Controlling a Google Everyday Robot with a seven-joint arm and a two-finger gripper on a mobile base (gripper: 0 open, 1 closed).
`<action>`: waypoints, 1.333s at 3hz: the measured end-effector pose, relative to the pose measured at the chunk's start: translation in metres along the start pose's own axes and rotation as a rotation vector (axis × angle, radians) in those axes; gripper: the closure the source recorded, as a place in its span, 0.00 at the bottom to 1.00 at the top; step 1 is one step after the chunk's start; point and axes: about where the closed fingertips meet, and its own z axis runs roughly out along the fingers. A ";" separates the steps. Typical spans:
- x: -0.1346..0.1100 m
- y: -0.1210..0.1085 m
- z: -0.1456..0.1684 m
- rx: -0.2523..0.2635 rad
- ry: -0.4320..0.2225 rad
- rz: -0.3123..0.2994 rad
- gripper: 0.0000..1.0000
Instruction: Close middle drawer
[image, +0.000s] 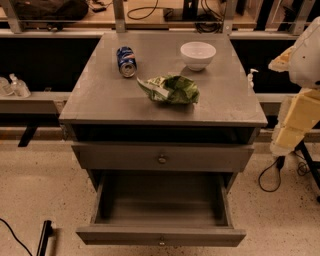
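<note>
The middle drawer (161, 235) is pulled far out toward me. Its grey box is open and empty, and its wide front with a small round knob (161, 243) sits near the bottom of the view. The uppermost drawer front (162, 158) above it stands only slightly out. The lowest drawer is hidden under the open one. My gripper (289, 132) hangs on the cream and white arm at the right edge. It is beside the cabinet's right side, higher than the cabinet top, and touches nothing.
On the grey cabinet top (100, 100) lie a blue can (126, 61) on its side, a white bowl (198, 54) and a green chip bag (170, 90). Black cables (270, 175) trail on the speckled floor at right. A dark bar (44, 236) lies at lower left.
</note>
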 end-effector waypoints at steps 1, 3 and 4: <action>0.000 0.000 0.000 0.000 0.000 0.000 0.00; -0.020 0.042 0.061 -0.026 -0.184 -0.020 0.00; -0.036 0.067 0.083 -0.047 -0.264 -0.043 0.00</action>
